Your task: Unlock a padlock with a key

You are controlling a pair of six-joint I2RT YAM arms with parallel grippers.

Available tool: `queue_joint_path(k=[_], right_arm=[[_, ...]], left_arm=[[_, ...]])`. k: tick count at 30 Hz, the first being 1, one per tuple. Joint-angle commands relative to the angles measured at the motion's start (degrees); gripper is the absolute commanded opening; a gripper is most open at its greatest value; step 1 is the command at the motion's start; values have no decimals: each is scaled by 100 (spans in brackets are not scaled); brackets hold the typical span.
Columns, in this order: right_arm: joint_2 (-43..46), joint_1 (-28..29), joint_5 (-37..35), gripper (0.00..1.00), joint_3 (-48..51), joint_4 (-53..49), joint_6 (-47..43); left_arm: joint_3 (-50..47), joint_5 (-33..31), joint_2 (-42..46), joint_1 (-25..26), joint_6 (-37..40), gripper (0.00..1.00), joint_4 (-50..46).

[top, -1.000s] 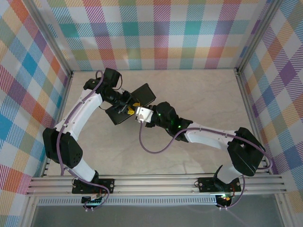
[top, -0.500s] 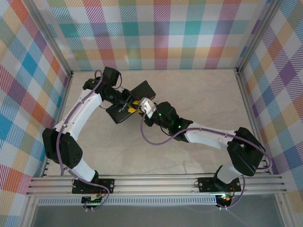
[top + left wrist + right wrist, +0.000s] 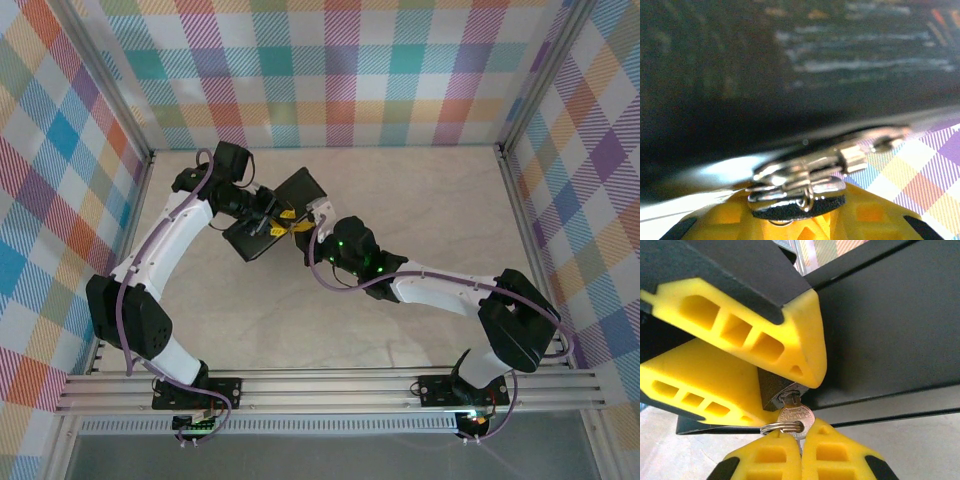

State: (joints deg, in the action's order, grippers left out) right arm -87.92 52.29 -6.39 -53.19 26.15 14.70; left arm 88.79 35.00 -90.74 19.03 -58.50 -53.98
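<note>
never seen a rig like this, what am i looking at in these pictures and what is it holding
Two white robot arms, the left arm and the right arm, are bolted at a table's near edge. The wide picture comes from a fixed camera above and behind them; each close-up comes from a wrist camera. A black box is held above the table. In the right wrist view, the left hand grips a small dark padlock, and the right hand pinches a silver key pushed into it. The left wrist view is blurry.

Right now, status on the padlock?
Left gripper jaws clamped on padlock. Right gripper jaws shut on key, seated in keyway. Nothing blocking; black box behind.
</note>
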Motion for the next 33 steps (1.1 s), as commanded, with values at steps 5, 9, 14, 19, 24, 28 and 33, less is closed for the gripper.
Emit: queue_joint_path(k=[5,9,14,19,24,28,33], right_arm=[[283,54,492,0,-179,866,1311],[343,37,481,0,-302,666,1658],[408,27,488,0,-401,316,1537],[600,-369,697,0,-272,-247,1311],[534,-790,1834,12,-463,-397,1478],[740,-808,2002,20,-606,-1222,710],[1049,-830,2171,21,-553,-1751,-903]], left_arm=[[9,252,279,75,43,0,335],[-53,200,320,75,-14,0,334],[-62,208,346,75,18,0,315],[-63,235,346,66,118,0,251],[-74,217,364,66,181,0,193],[-40,233,307,49,216,0,163],[10,268,267,49,251,0,133]])
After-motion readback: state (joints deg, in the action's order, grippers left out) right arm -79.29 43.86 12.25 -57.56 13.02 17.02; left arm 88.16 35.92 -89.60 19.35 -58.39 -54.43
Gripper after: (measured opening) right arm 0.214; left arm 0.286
